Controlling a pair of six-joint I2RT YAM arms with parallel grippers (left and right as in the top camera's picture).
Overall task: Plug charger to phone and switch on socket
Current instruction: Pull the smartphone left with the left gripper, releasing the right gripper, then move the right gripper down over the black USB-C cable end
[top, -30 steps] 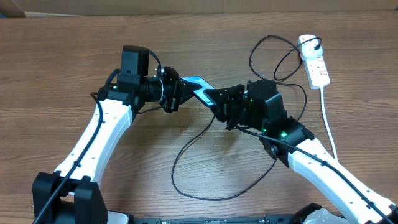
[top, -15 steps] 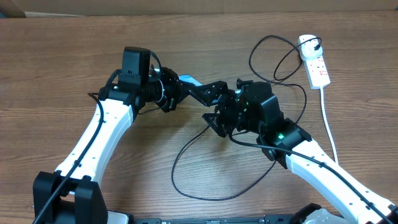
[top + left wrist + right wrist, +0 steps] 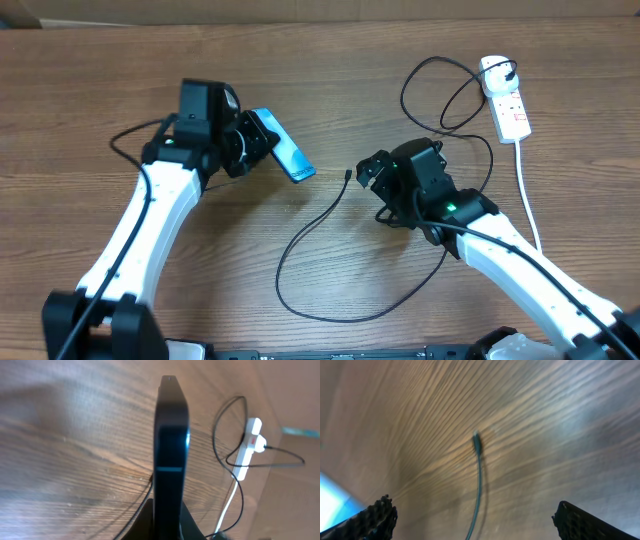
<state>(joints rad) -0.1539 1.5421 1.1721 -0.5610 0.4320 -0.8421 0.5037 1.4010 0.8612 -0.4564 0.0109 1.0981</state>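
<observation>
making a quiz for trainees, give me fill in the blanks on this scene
The left claw grips the ___.
The right claw is ___, holding nothing.
The charger tip lies on the ___, not in the phone.
Missing words: phone; open; table.

You have one table and one phone to count from. There is one charger, with its single connector tip near the phone, and one socket, well apart from the phone. You have two grippers: the left gripper at the phone and the right gripper near the phone.
</observation>
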